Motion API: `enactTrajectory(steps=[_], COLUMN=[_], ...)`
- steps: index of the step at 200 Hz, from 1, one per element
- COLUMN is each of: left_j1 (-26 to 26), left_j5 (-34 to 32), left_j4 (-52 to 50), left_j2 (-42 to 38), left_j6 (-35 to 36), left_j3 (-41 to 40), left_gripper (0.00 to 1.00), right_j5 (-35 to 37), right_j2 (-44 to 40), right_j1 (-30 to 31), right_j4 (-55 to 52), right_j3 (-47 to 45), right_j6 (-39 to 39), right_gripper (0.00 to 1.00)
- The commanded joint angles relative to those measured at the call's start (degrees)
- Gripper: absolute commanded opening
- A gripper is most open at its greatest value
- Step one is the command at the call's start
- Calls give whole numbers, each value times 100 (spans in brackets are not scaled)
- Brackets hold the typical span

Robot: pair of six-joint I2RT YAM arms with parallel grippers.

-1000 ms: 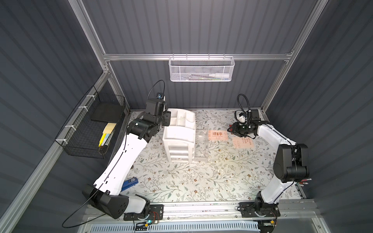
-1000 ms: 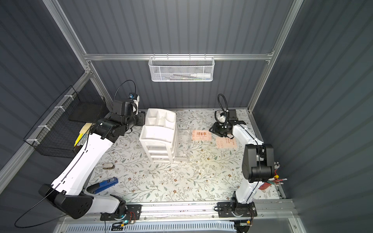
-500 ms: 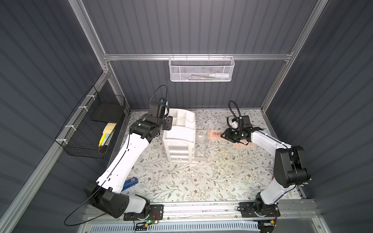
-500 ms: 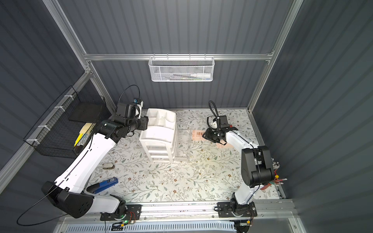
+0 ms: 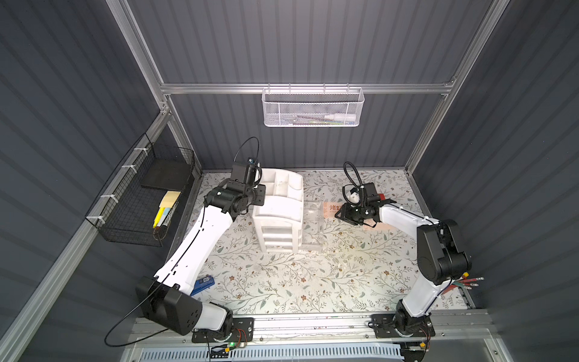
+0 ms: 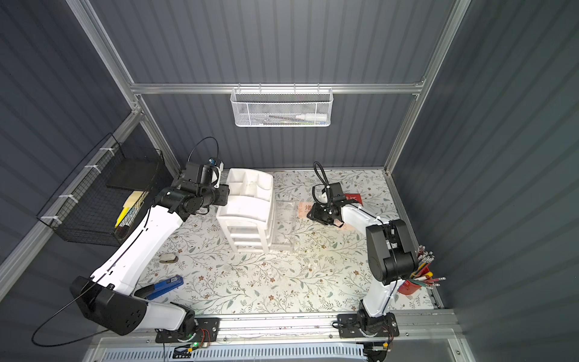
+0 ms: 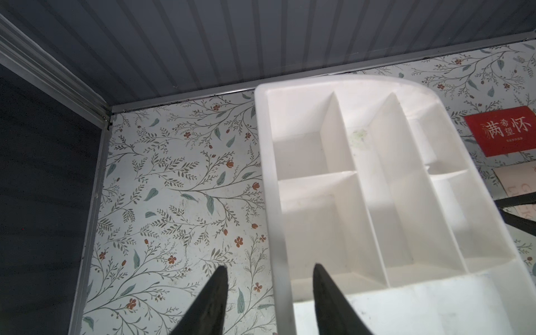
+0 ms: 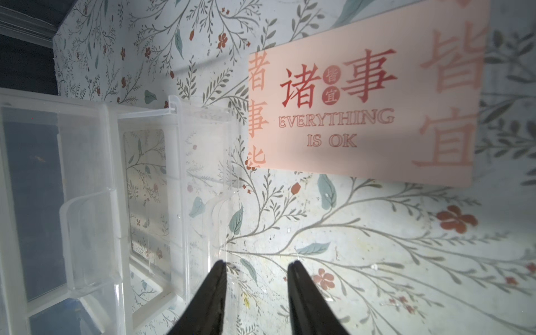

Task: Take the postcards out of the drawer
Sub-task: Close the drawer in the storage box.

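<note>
The right end effector [image 8: 256, 264] hangs parted and empty beside the open drawer [image 8: 145, 188]; the pink postcard [image 8: 362, 110] lies flat on the surface [image 8: 377, 246] just ahead, long side across its path. The drawer looks empty, I think. The left end effector [image 7: 268, 265], parted, straddles the organizer [image 7: 272, 174] rim.

We are holding our left arm [image 5: 200, 247] stretched forward and inward, wrist turned sideways, with the left gripper [image 7: 268, 268] angled downward and its jaws parted, clamping nothing. We are keeping our right arm [image 5: 404, 219] folded at a raised elbow, forearm angled toward our left, with the right gripper [image 8: 257, 265] pointing low, jaws parted and empty.
</note>
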Motion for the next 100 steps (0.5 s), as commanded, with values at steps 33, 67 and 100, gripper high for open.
enactTrajectory(steps=[33, 67, 100], left_j1=[174, 202, 211], left_j5=[386, 450, 450], left_j4=[185, 219, 227], left_j2=[50, 52, 40], left_j6=[-103, -123, -129], left_j3=[-187, -221, -218], left_gripper=[32, 24, 17], right_j5=[307, 369, 380], right_j2=[152, 393, 691], right_j1=[251, 477, 728], right_j4=[-6, 31, 93], right_j3=[94, 156, 384], right_j6=[28, 56, 158], right_gripper=[37, 34, 32])
